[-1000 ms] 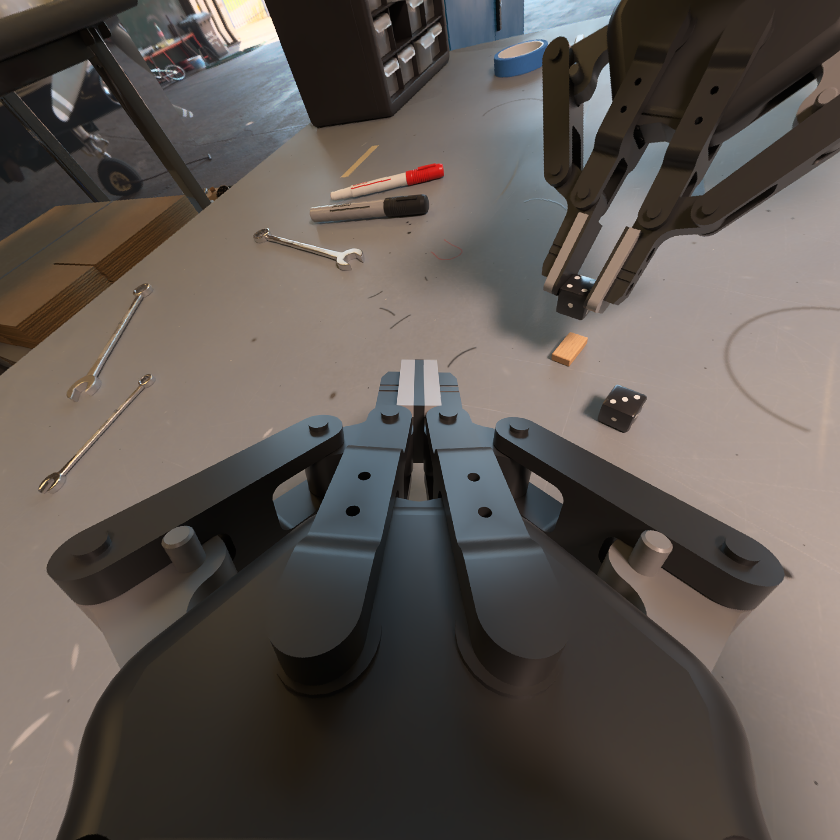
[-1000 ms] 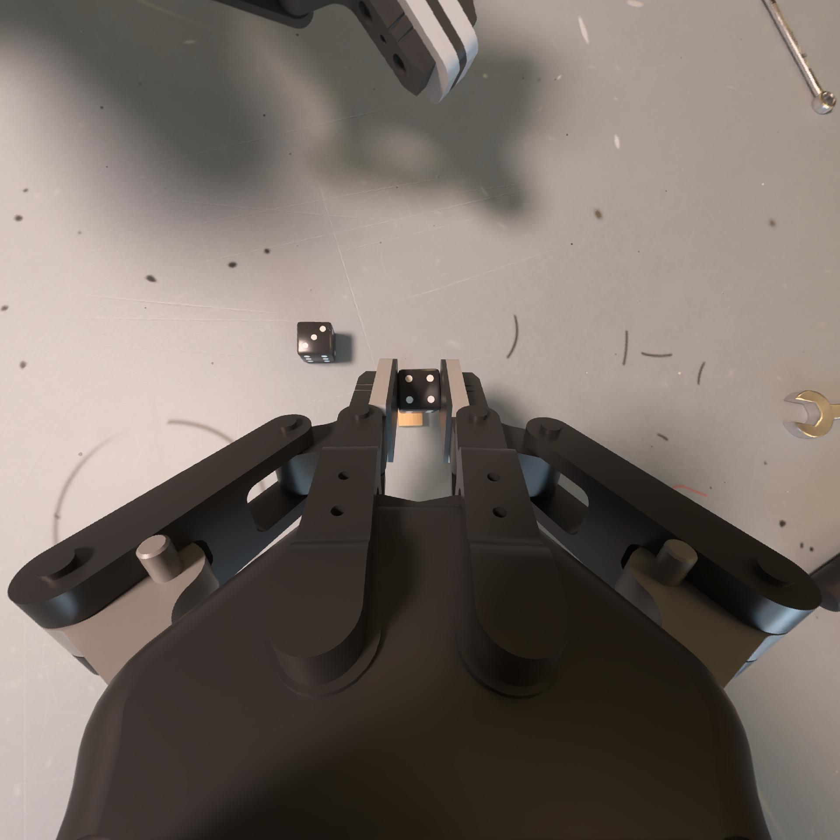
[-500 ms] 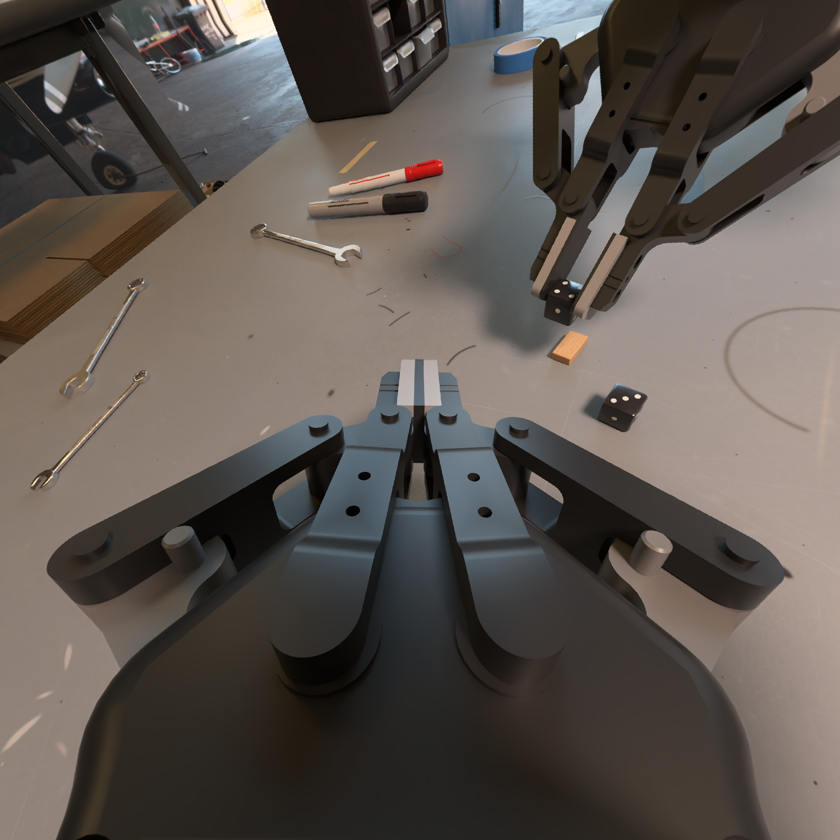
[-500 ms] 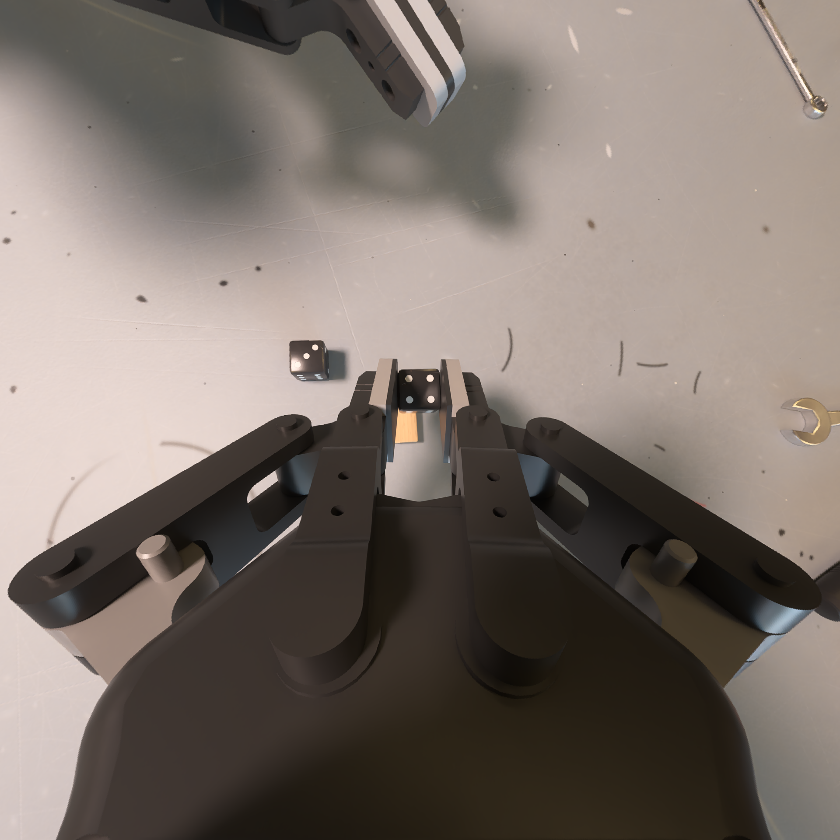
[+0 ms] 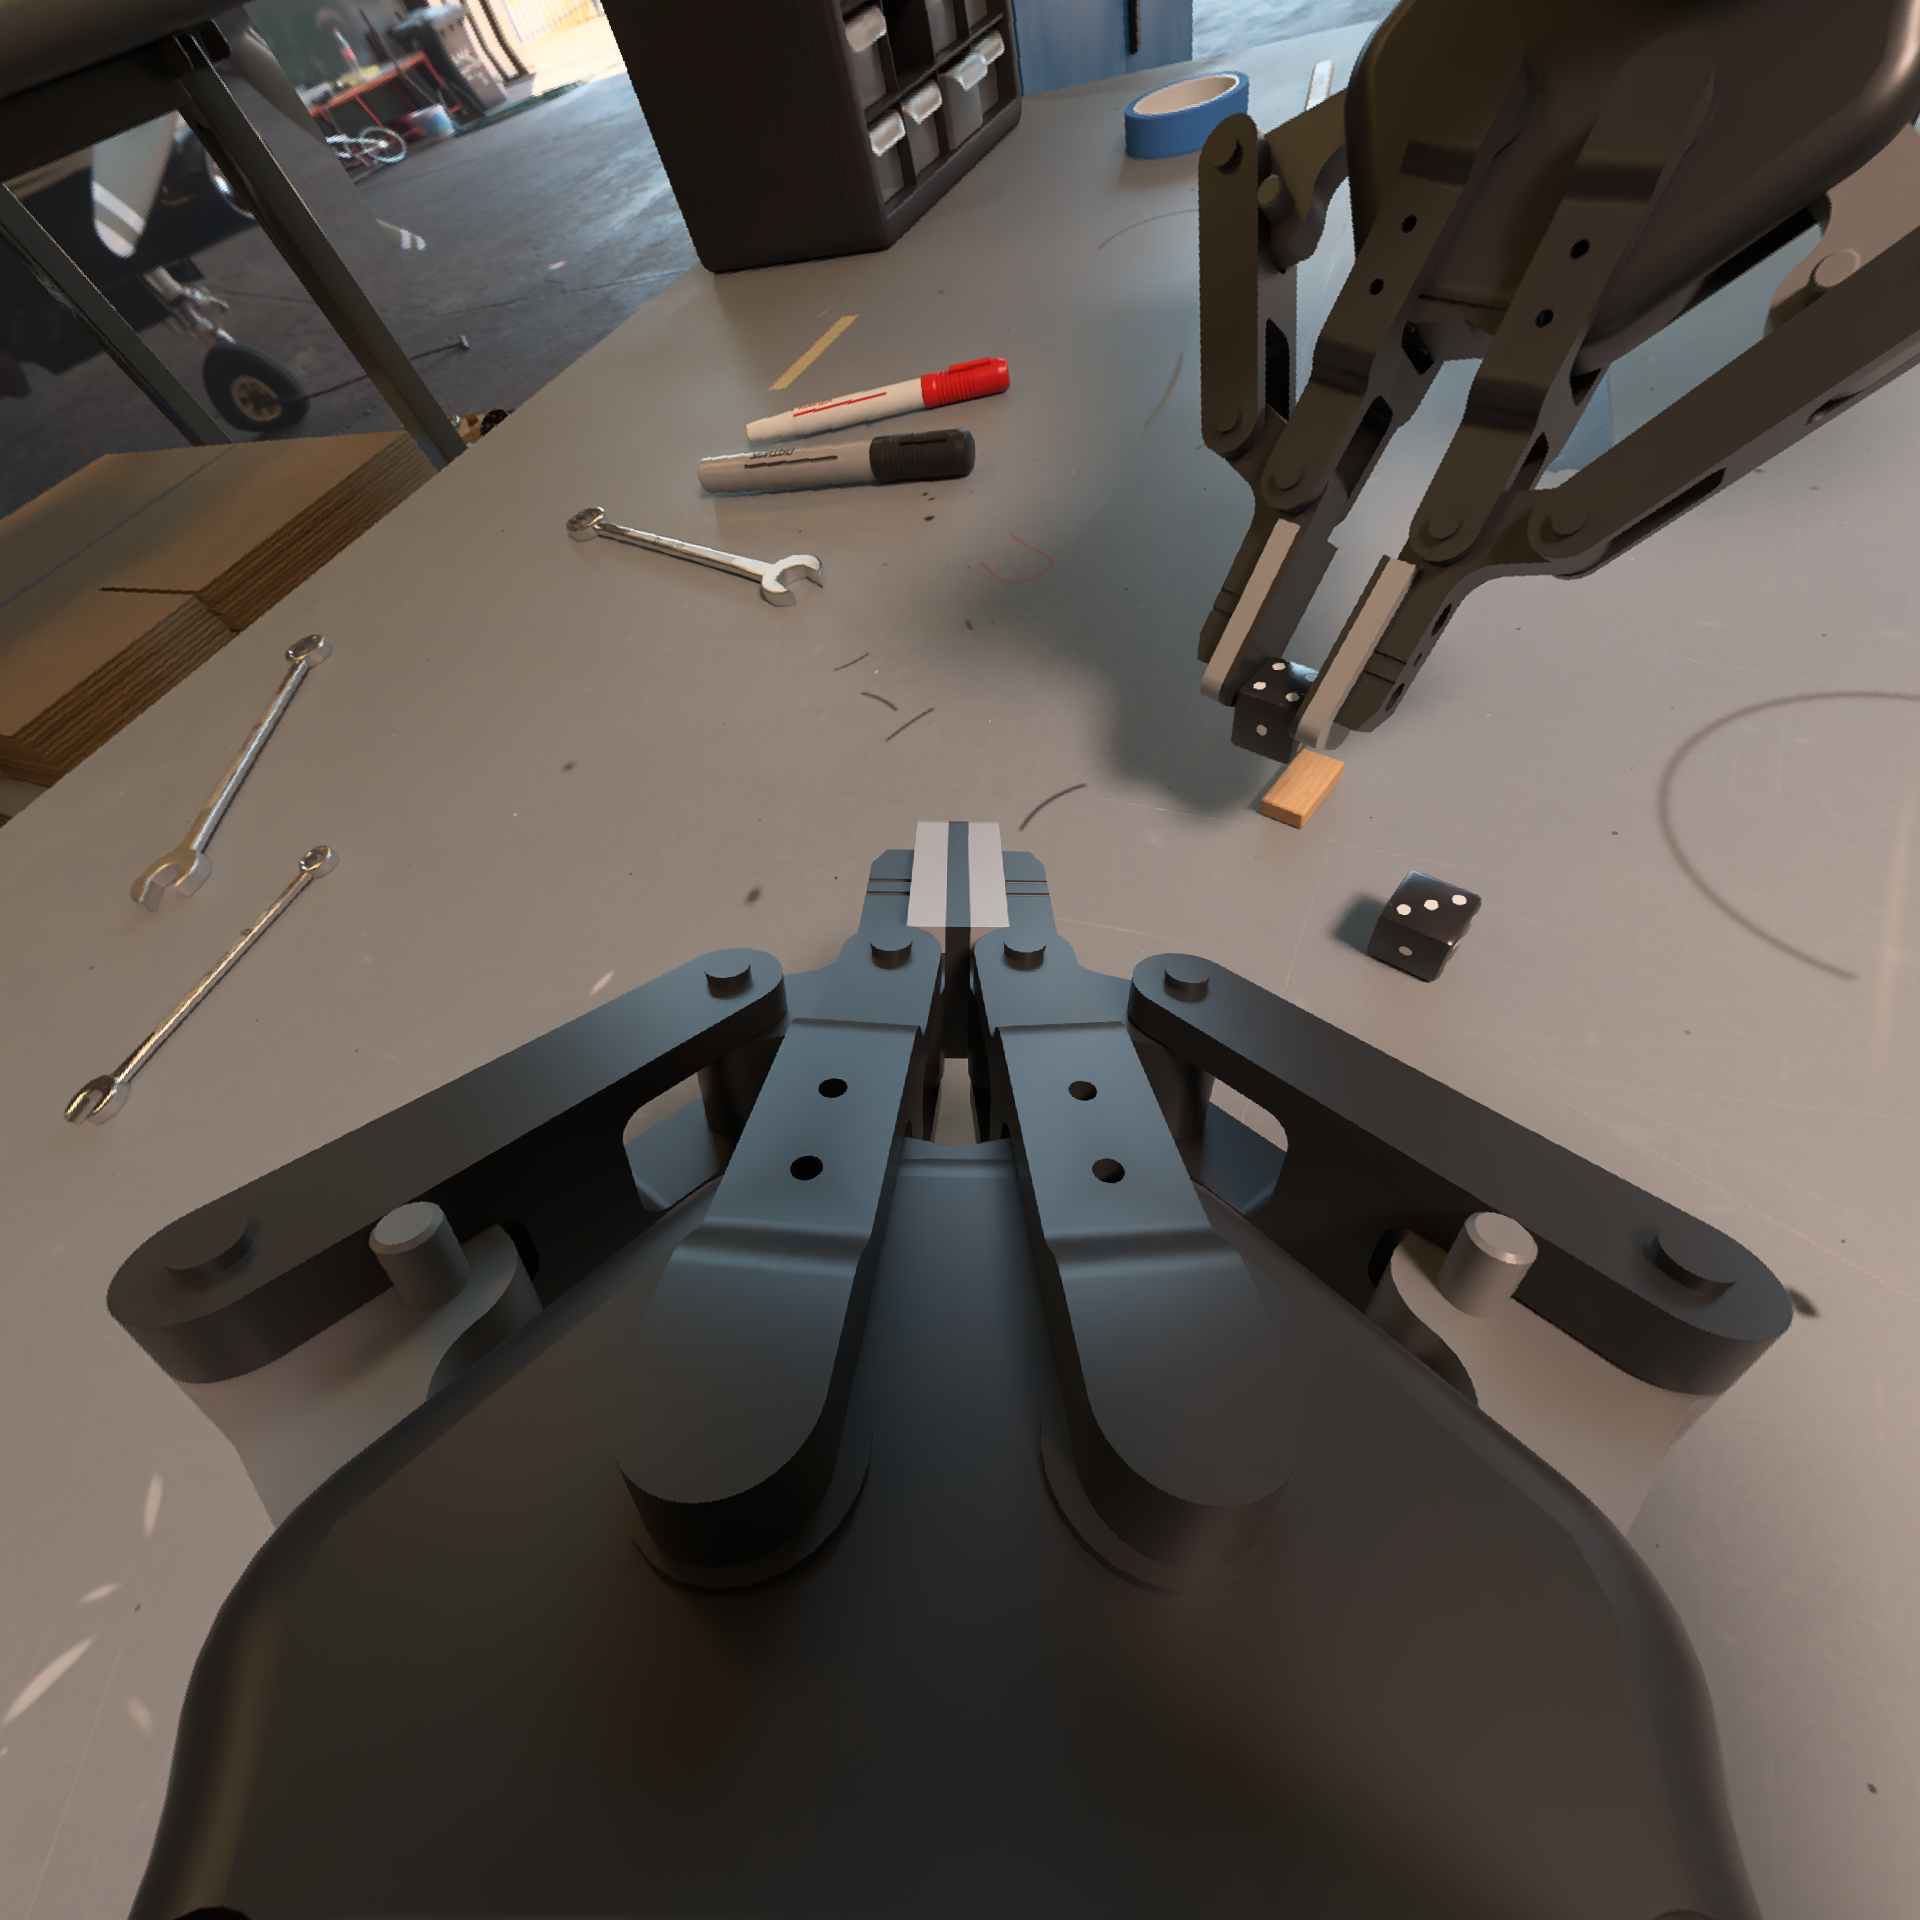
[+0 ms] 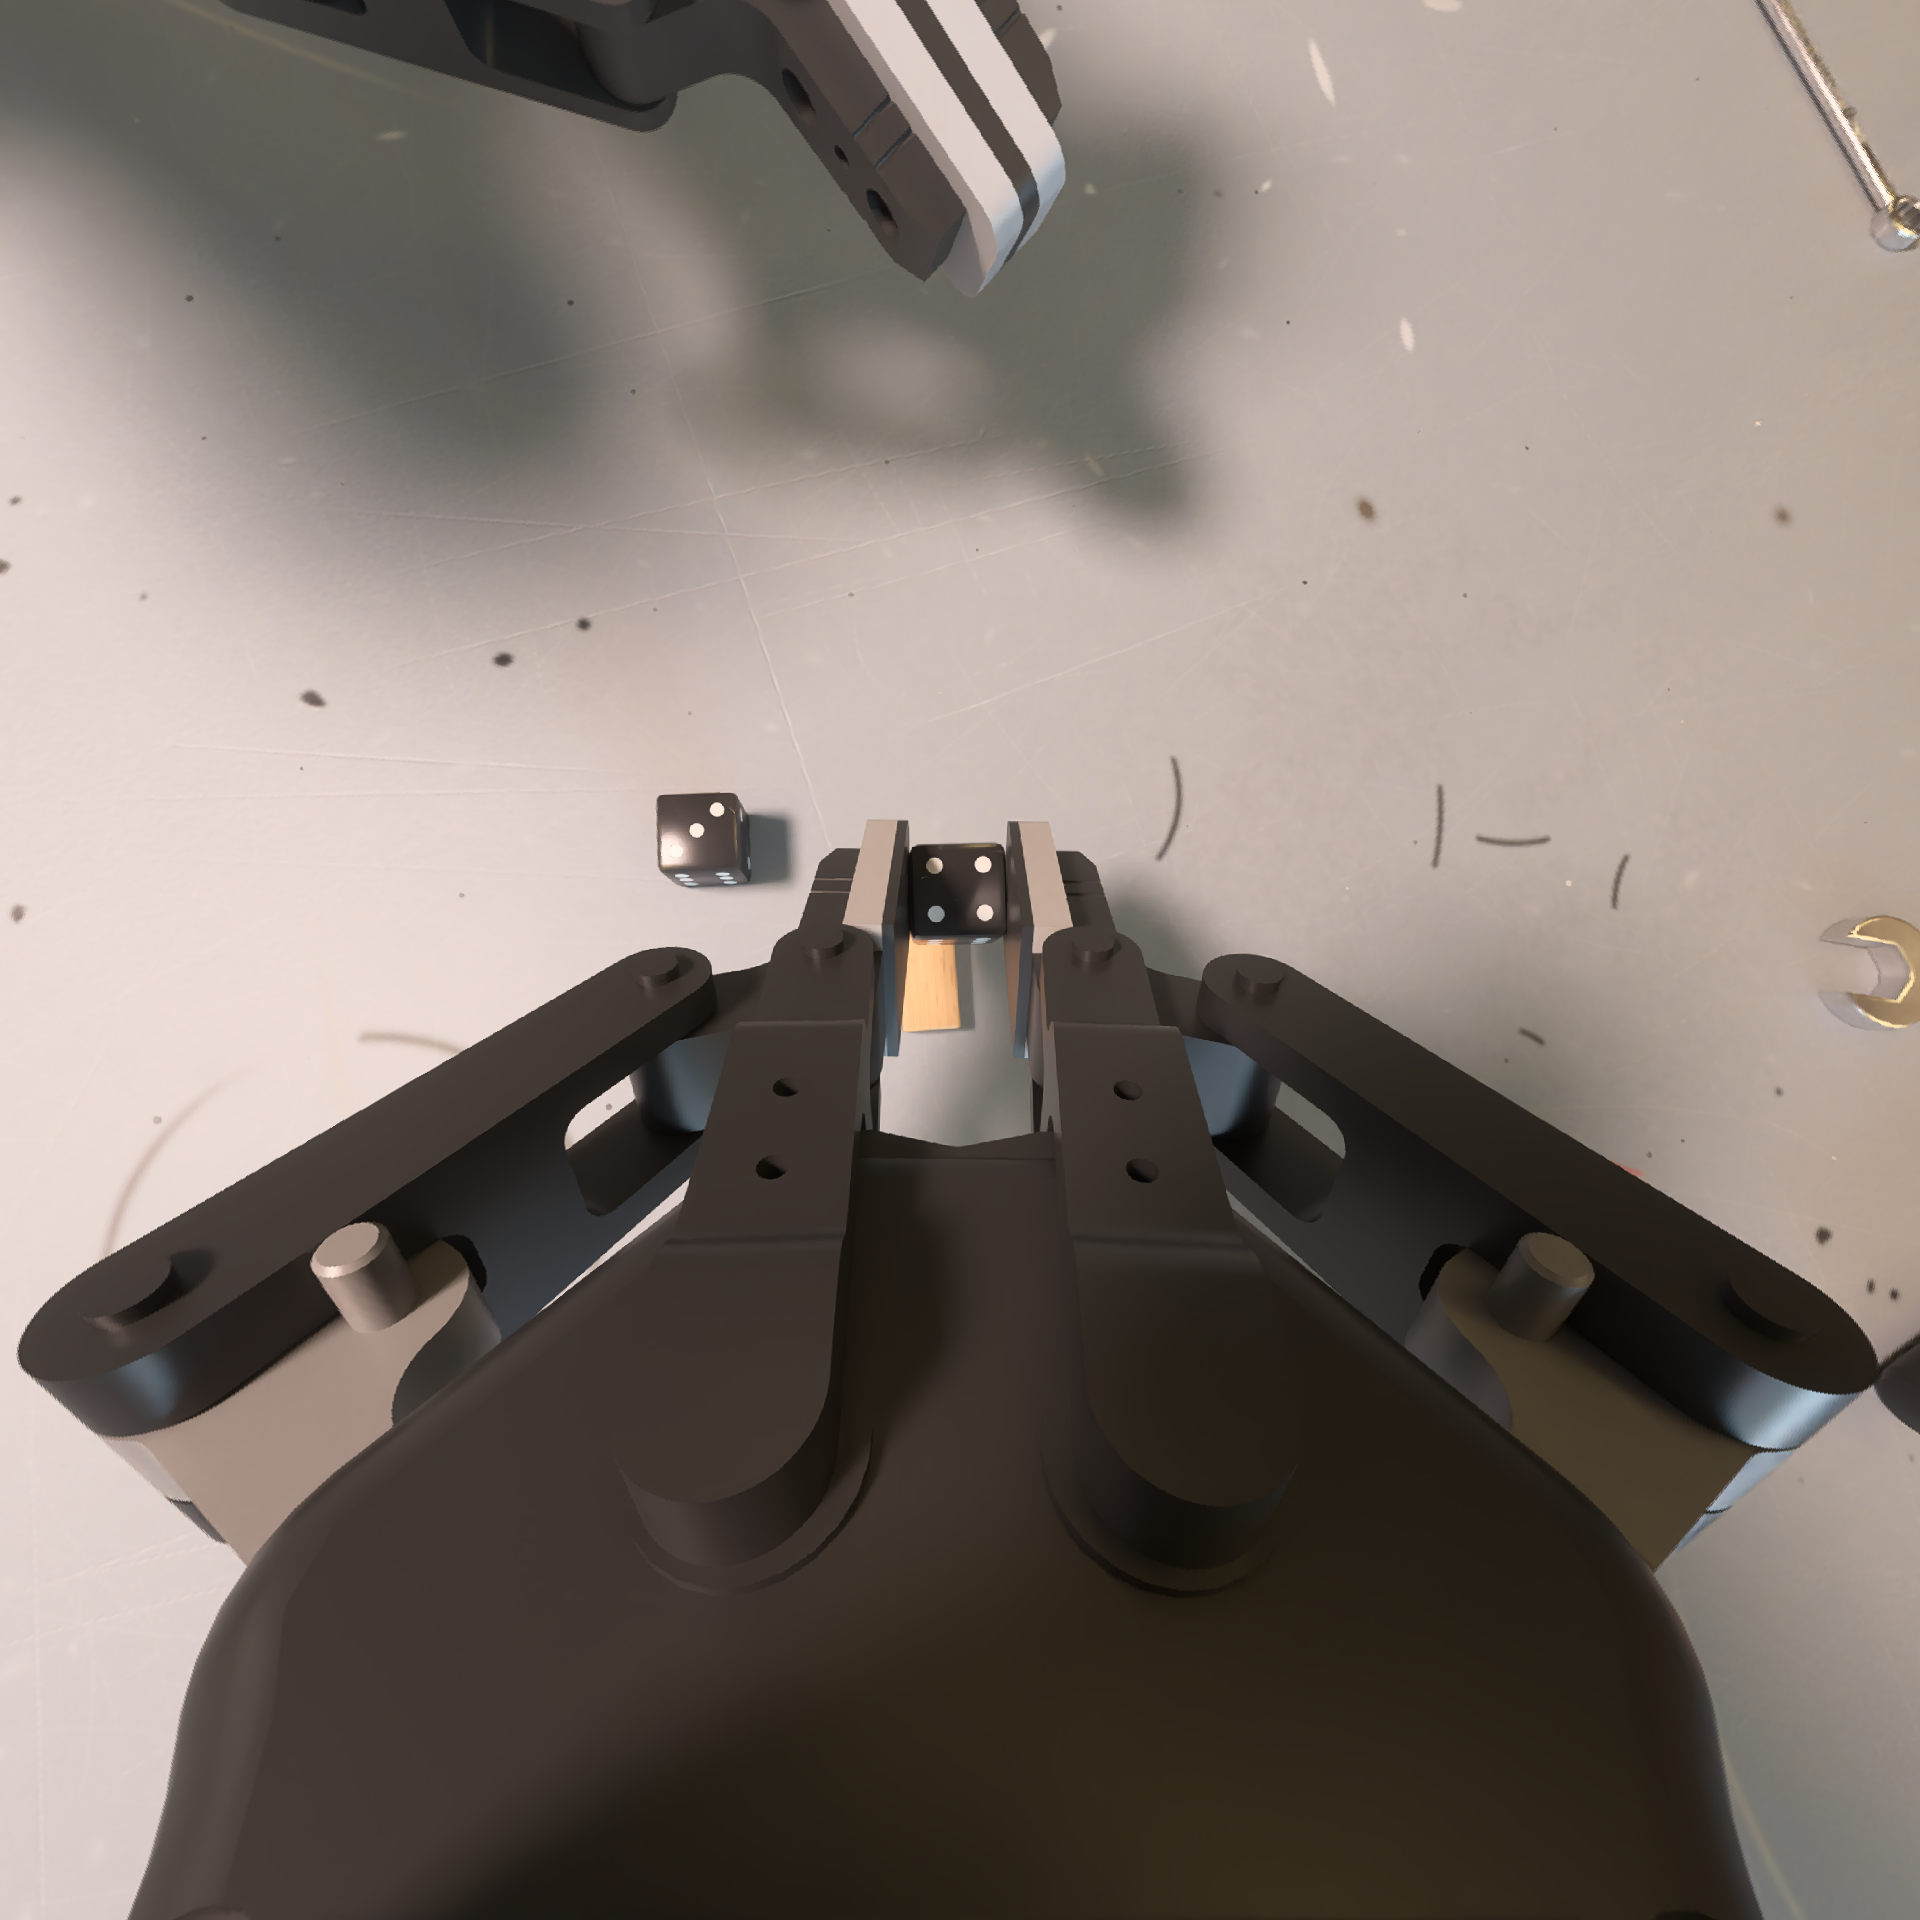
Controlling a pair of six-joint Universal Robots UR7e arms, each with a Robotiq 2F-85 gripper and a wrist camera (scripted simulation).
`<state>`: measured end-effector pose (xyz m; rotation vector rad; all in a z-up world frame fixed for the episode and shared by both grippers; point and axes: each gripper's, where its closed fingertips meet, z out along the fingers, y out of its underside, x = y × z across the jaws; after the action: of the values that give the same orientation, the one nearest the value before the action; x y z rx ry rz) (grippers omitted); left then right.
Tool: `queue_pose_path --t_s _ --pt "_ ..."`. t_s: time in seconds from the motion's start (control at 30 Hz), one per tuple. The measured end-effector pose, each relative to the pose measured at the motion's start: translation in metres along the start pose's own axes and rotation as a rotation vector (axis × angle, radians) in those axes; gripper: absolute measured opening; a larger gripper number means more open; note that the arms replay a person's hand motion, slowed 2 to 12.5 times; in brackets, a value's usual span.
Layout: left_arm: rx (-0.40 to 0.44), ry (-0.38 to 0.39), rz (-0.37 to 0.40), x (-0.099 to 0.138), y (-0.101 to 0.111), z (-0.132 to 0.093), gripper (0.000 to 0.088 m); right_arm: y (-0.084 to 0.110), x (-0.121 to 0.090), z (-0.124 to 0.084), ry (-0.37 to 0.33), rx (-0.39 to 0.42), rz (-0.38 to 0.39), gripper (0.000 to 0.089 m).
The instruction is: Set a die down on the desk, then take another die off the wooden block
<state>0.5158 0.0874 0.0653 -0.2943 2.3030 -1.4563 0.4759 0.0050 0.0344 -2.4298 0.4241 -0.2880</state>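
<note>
A: From the left wrist view, a workshop: a grey desk (image 5: 520, 790) scuffed with pen marks, a dark drawer cabinet (image 5: 821, 114) at the far edge, blue tape roll (image 5: 1184, 109), two markers (image 5: 862, 431) and three spanners (image 5: 696, 542) scattered about. What is the step?

B: I judge it to be lifting the second die clear of the wooden block (image 5: 1302, 790). The first die (image 5: 1421, 923) already rests on the desk, near the block but apart from it.

A: And the tools?

B: The left tool (image 5: 958, 875) has its pads pressed together on nothing and hangs idle. The right tool (image 5: 1280, 696) pinches the held die (image 5: 1268, 698) between its pads, just beyond the block's far end. I cannot tell whether the die's lower edge touches the wood.

A: How to do it well?

B: Rise straight, keep the squeeze steady, and avoid dragging the block along.

A: And the right wrist view?

B: Pale speckled desk (image 6: 1351, 644) again. The right tool (image 6: 956, 883) grips the held die (image 6: 958, 883) squarely, a pad flat on either side, four pips facing the camera. The wooden block (image 6: 933, 987) shows behind it, between the fingers. The first die (image 6: 702, 837) sits just left of the fingertips, and the left tool (image 6: 997, 156) hovers closed at the top.
</note>
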Motion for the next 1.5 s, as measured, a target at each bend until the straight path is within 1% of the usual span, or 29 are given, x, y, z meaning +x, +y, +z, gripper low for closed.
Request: queue_pose_path --t_s 0.33,0.53,0.87,1.17,1.5 --pt "-0.006 -0.002 0.000 -0.001 0.001 0.000 0.0000 -0.004 -0.001 0.002 -0.003 0.010 0.003 0.0165" --pt "-0.010 -0.002 0.001 -0.001 0.002 0.001 0.0000 -0.005 0.000 0.002 0.004 0.014 0.022 0.0165" --pt "-0.011 -0.004 0.006 -0.001 0.002 0.001 0.0000 -0.001 0.010 -0.003 0.036 0.011 0.103 0.0165" --pt "-0.013 -0.001 0.012 0.000 0.003 0.001 0.0000 0.002 0.012 -0.007 0.040 0.035 0.179 0.0165" --pt "-0.017 0.000 0.017 0.001 0.003 0.002 0.0000 0.003 0.011 -0.008 0.050 0.045 0.216 0.0165"
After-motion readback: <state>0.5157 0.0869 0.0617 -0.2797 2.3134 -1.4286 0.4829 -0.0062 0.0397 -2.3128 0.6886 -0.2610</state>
